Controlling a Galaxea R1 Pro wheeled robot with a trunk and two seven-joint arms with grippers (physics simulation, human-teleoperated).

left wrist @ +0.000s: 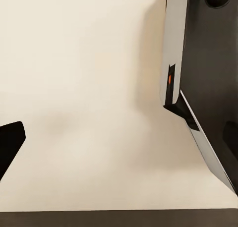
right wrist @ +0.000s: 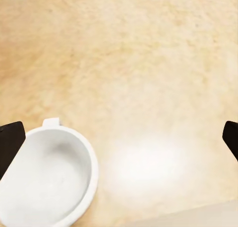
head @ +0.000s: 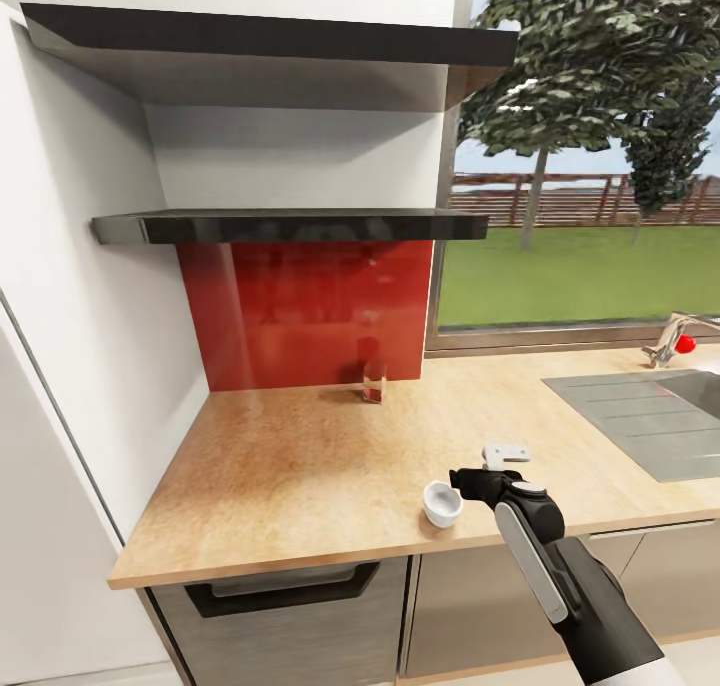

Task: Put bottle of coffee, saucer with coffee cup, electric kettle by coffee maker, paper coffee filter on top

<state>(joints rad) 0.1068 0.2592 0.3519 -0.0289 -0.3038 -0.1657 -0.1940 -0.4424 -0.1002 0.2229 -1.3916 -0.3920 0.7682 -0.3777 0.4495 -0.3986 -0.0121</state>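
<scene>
A small white coffee cup [head: 441,503] stands upright on the light wood-look kitchen countertop [head: 300,466], close to its front edge. My right gripper [head: 487,467] hovers just right of it, open and holding nothing. In the right wrist view the cup [right wrist: 47,182] lies beside one dark fingertip [right wrist: 10,142], mostly inside the wide gap of the right gripper [right wrist: 119,142]. The dark kitchen shelf [head: 290,226] hangs above the red backsplash, and its top surface is hidden from me. My left gripper [left wrist: 119,142] is open over a pale floor, next to my own trunk [left wrist: 203,78].
A small clear glass [head: 373,381] stands against the red backsplash [head: 310,311]. A grey sink [head: 650,416] with a tap [head: 680,336] is set into the counter at the right. A second dark shelf [head: 270,41] sits higher up. A white wall [head: 90,346] bounds the counter's left end.
</scene>
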